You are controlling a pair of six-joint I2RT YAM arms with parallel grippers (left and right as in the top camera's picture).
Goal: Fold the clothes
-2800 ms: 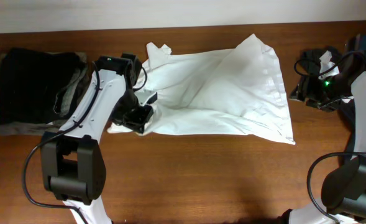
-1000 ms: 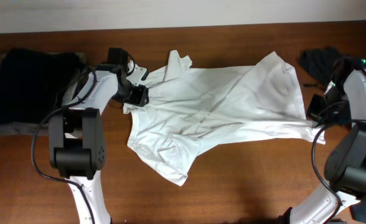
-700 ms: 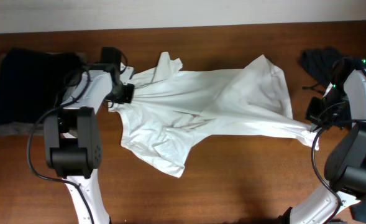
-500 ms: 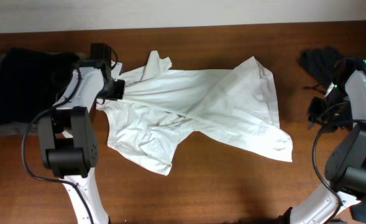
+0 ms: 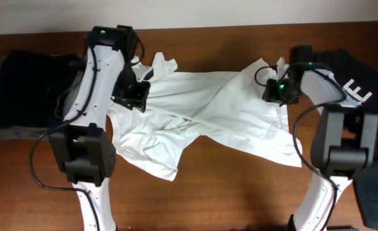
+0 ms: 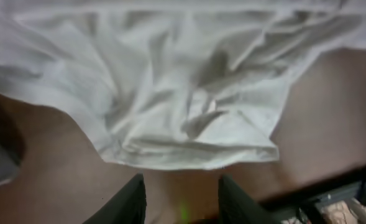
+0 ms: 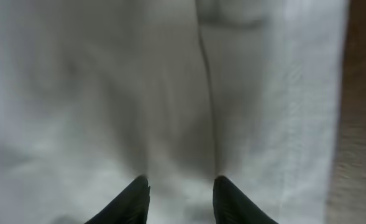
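Observation:
The white T-shirt (image 5: 208, 109) lies crumpled across the middle of the table, with one sleeve bunched at the front left. My left gripper (image 5: 132, 96) hovers over its left shoulder area. In the left wrist view that gripper (image 6: 181, 186) is open over bare wood, just short of the shirt's folded hem (image 6: 189, 149). My right gripper (image 5: 272, 91) hangs over the shirt's right part. The right wrist view shows it (image 7: 179, 183) open, with only flat white cloth (image 7: 108, 93) and a seam beneath its fingers.
Folded black and grey garments (image 5: 28, 96) are stacked at the far left. A black shirt with white lettering (image 5: 359, 90) lies at the right edge and runs down that side. Brown wood (image 5: 240, 186) shows along the table's front.
The left gripper has let go of the shirt and risen slightly. The right arm has swung in from the far right to above the shirt. The shirt rests slack.

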